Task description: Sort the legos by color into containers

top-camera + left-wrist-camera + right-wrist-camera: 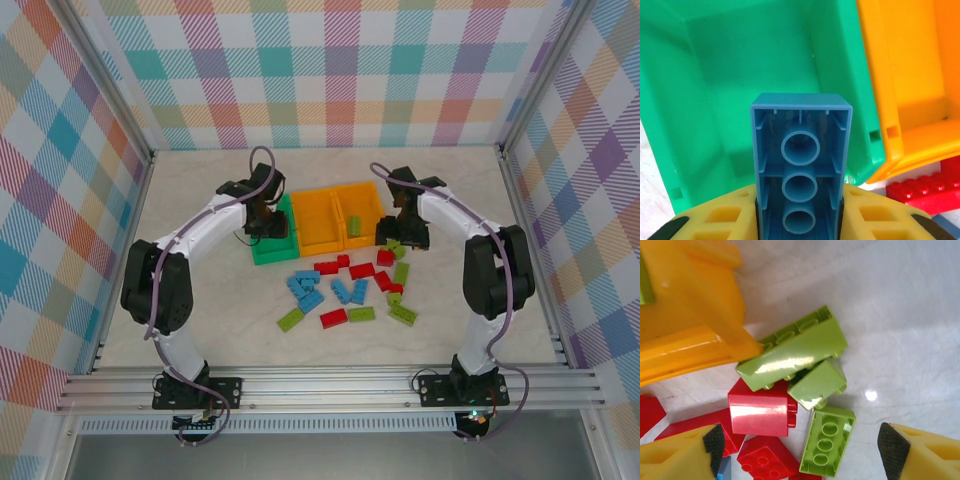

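From overhead, the green bin stands at the left end of a row, with an orange bin touching it and a second orange bin one place farther along. The left tool hangs over the green bin. The right tool sits low, just past the orange bin farthest from the green bin. Blue, red and lime loose bricks lie scattered on the surface, nearer the arms than the green bin.

In the left wrist view, the left tool is clamped on a blue brick, hollow side to the camera, held above the green bin.

In the right wrist view, the right tool is spread wide, touching nothing. Between its fingers lie three lime bricks and red bricks, the longest lime one against the farthest orange bin.
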You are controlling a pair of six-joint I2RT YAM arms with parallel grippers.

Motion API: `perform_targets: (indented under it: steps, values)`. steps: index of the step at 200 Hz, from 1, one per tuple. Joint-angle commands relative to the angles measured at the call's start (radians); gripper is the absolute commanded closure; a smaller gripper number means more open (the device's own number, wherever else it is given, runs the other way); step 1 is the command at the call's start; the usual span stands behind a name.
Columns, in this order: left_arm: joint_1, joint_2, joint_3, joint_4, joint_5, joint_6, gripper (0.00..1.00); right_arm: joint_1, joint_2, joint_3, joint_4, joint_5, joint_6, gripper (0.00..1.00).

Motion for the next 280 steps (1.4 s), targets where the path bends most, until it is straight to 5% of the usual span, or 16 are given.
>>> perform_targets:
  steps: [1, 47, 101, 243, 280]
  values:
    - [0.021, 0.032, 0.054, -0.019, 0.015, -0.05, 0.64, 0.006, 0.027, 0.033, 0.034, 0.0, -0.155, 0.15]
    - [0.024, 0.092, 0.106, -0.038, 0.032, -0.058, 0.58, -0.005, 0.082, 0.056, 0.086, -0.013, -0.275, 0.1]
    - [0.024, 0.067, 0.081, -0.027, 0.014, -0.084, 0.38, -0.029, 0.084, -0.016, 0.152, -0.064, -0.346, 0.11]
    - [0.024, -0.04, 0.001, -0.006, 0.004, -0.116, 0.35, -0.036, 0.147, 0.0, 0.192, 0.016, -0.377, 0.23]
    - [0.023, -0.066, -0.015, -0.004, -0.012, -0.118, 0.35, -0.036, 0.156, 0.003, 0.162, 0.018, -0.388, 0.41]
